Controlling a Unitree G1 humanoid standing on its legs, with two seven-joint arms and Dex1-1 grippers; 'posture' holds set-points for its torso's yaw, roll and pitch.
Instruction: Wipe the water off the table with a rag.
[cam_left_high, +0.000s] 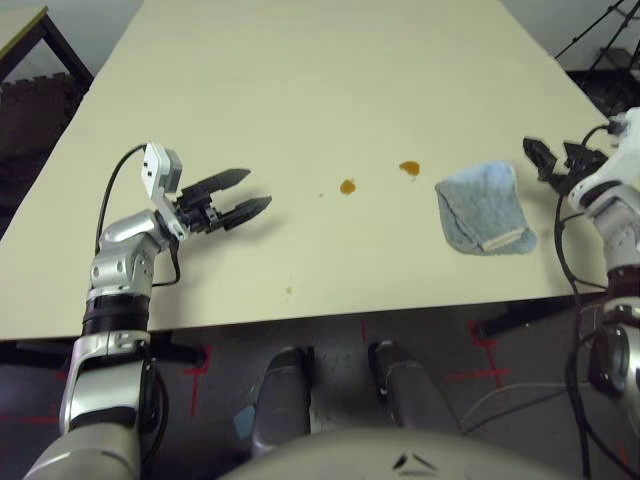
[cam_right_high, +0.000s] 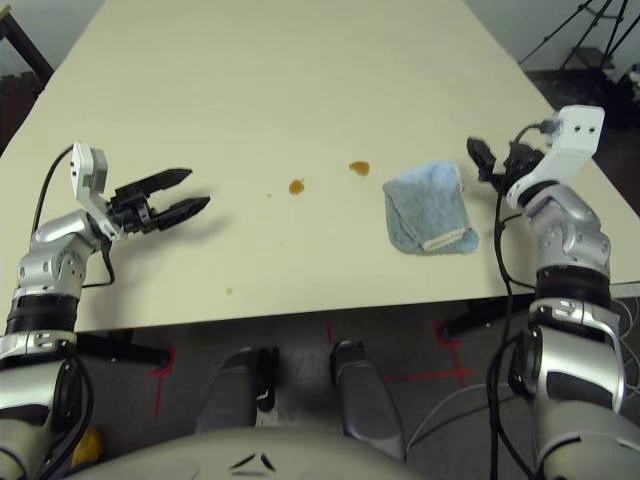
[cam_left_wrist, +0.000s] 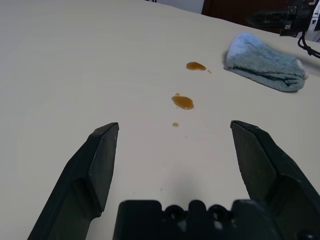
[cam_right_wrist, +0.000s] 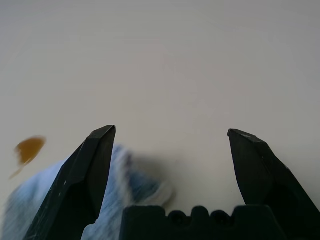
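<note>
Hovering beside the rag (cam_left_high: 486, 208), the right gripper (cam_left_high: 557, 168) stands open and empty. The left gripper (cam_left_high: 246, 199), also open, points toward two amber spots of water (cam_left_high: 348, 186).

Both eye views looked forward and steeply down from the head, farther off than the wrist views, sharing the desk (cam_left_high: 300, 120) and both forearms. The left wrist camera looked low across the desktop; the right one faced it close up, and both caught the rag (cam_right_wrist: 112, 200).
</note>
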